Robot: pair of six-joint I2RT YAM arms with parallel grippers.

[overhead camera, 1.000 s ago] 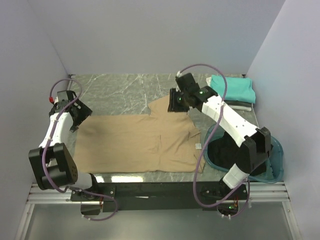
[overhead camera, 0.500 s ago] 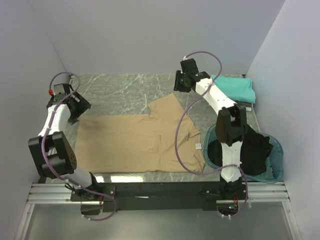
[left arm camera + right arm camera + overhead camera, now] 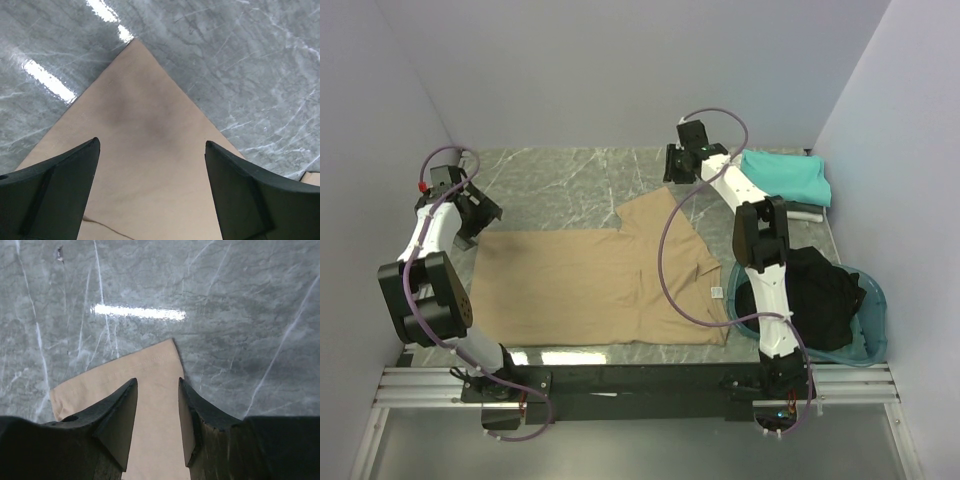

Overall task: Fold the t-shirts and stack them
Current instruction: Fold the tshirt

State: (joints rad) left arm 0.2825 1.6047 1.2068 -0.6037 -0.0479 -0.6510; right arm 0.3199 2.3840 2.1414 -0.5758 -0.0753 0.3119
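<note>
Left gripper [image 3: 151, 145] and right gripper [image 3: 157, 382] hover spread and empty over the partly folded tan shirt [image 3: 590, 285]; teal shirt [image 3: 785, 175] stacked, black shirt [image 3: 820, 295] waiting.

- Your left arm [image 3: 430, 232] wears white shells on its links, with bulky black housings at the joints.
- Your right arm [image 3: 772, 300] is built the same way: white links, black joint blocks, a black wrist.
- The left cable [image 3: 445, 149] is mauve and arcs off the far end of the left arm.
- The right cable [image 3: 661, 250], also mauve, hangs off the right arm in a wide loop.
- A small red cap [image 3: 421, 186] sits at the left arm's far end.
- Your left gripper [image 3: 151, 145] has two matte black fingers, broad and wedge-shaped.
- Your right gripper [image 3: 157, 382] has the same black fingers, with curved inner edges.
- A green light [image 3: 782, 411] glows at the right arm's near base.
</note>
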